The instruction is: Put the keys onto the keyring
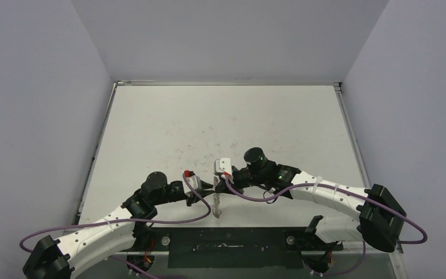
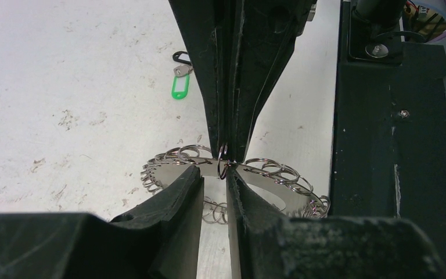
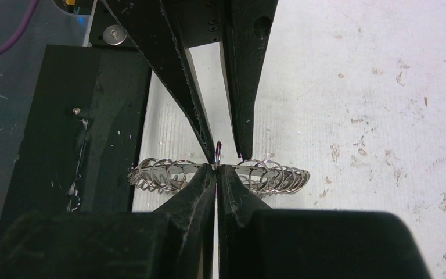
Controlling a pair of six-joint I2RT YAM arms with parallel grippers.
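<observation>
— Pinching what, the right hand (image 3: 216,170)?
— The large silvery wire-fringed metal keyring (image 3: 270,174), jaws tight. The left hand (image 2: 215,177) is slightly parted around one loop (image 2: 223,160). The small silvery key with green and black tags (image 2: 180,78) lies apart on the white table (image 2: 64,87).

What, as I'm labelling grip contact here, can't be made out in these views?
The keys: tiny and far in the left wrist view; unseen elsewhere.
The keyring: middle hidden by left gripper and right gripper fingers in both wrist views; edge-on speck from the top.
The loop at the fingertips: what touches it is hidden, right wrist view.
</observation>
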